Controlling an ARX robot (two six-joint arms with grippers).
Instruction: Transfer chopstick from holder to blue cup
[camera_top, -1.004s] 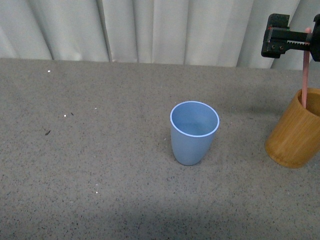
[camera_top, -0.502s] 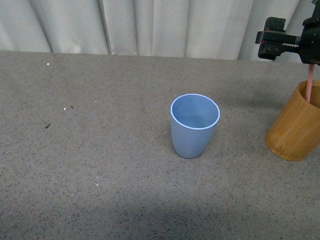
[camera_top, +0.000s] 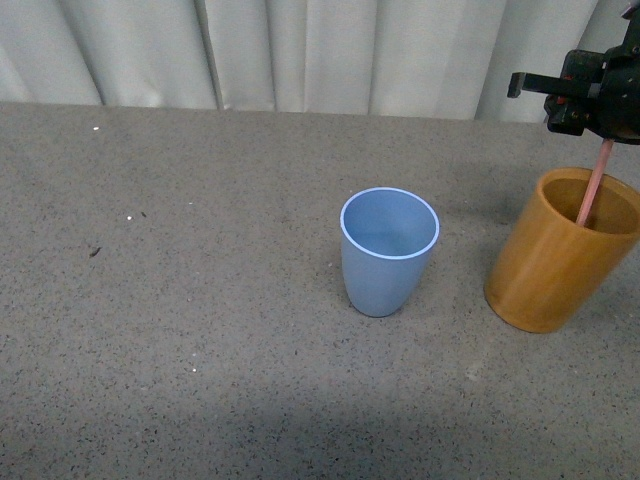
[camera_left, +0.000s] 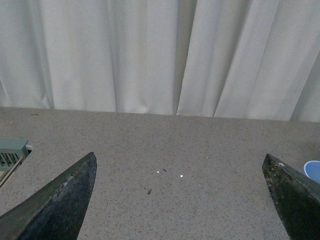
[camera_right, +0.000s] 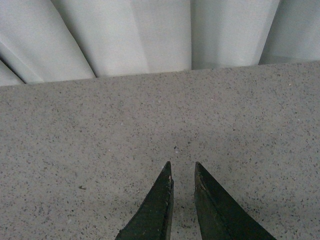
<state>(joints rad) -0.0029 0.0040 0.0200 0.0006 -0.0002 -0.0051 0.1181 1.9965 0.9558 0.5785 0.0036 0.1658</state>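
Note:
In the front view the light blue cup (camera_top: 389, 250) stands upright on the grey table, empty. The orange-brown bamboo holder (camera_top: 560, 252) stands to its right, upright. The pink chopstick (camera_top: 593, 185) rises out of the holder's mouth, its top end held in my right gripper (camera_top: 605, 138), which is shut on it above the holder. In the right wrist view the gripper (camera_right: 182, 170) shows two dark jaws nearly closed; the chopstick does not show there. My left gripper (camera_left: 180, 170) is open, jaws wide apart over bare table, and the cup's rim (camera_left: 313, 170) peeks in at the edge.
White curtains (camera_top: 300, 55) hang behind the table's far edge. A pale green object (camera_left: 10, 152) sits at the edge of the left wrist view. Small white and dark specks (camera_top: 130, 217) lie on the table left of the cup.
The holder has shifted left toward the cup and now shows in full. My right gripper, holding the chopstick, stays above the holder's mouth.

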